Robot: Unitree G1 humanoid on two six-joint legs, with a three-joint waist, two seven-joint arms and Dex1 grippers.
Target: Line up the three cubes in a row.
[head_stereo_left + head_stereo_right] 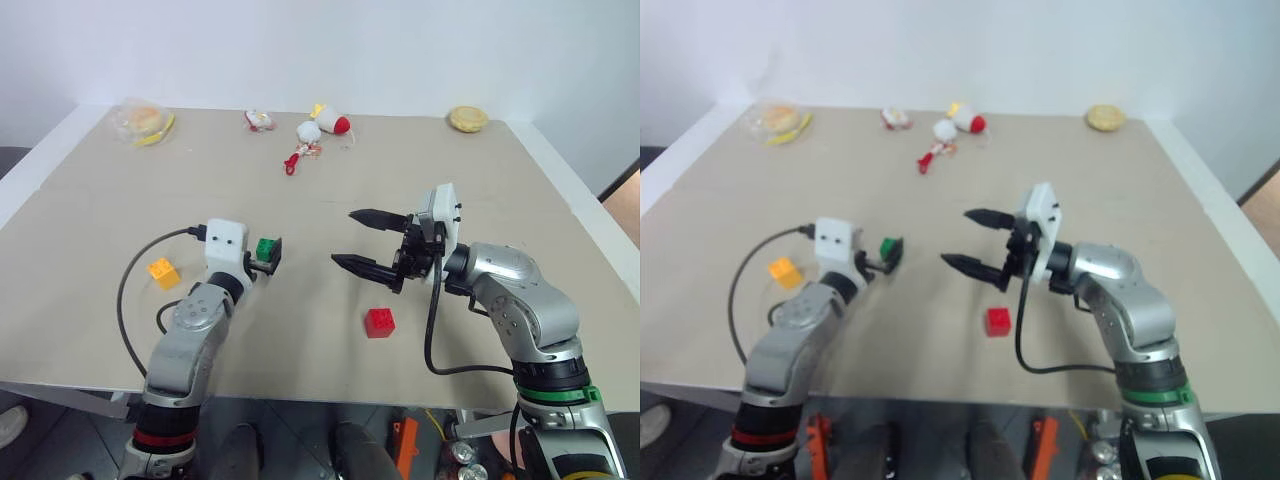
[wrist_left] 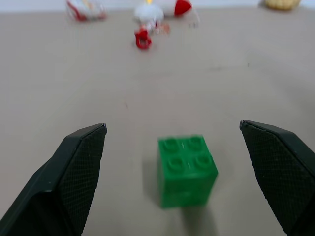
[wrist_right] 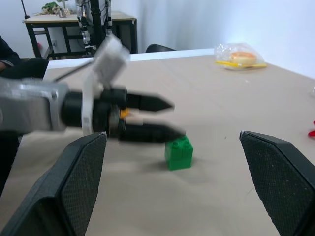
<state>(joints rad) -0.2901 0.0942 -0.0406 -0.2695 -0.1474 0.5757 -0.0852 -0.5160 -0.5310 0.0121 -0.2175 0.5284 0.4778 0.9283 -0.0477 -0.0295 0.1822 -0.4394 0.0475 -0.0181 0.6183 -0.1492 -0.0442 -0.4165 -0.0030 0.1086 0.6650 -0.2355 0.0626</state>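
The green cube (image 1: 266, 248) stands left of the table's middle, between the open fingers of my left gripper (image 2: 172, 127) and untouched by them. That left gripper (image 1: 268, 253) points forward, low over the table. The yellow-orange cube (image 1: 163, 271) sits further left, beside my left forearm. The red cube (image 1: 379, 322) lies near the front edge, below my right gripper (image 1: 344, 238). That gripper hangs open and empty above the table, pointing left toward the green cube (image 3: 178, 153) and the left gripper (image 3: 177, 118).
Along the far edge lie a bagged food item (image 1: 145, 122), two white-and-red plush toys (image 1: 258, 120) (image 1: 322, 125), a small red trinket (image 1: 292, 163) and a round yellowish food item (image 1: 467, 119). A black cable (image 1: 125, 290) loops beside my left arm.
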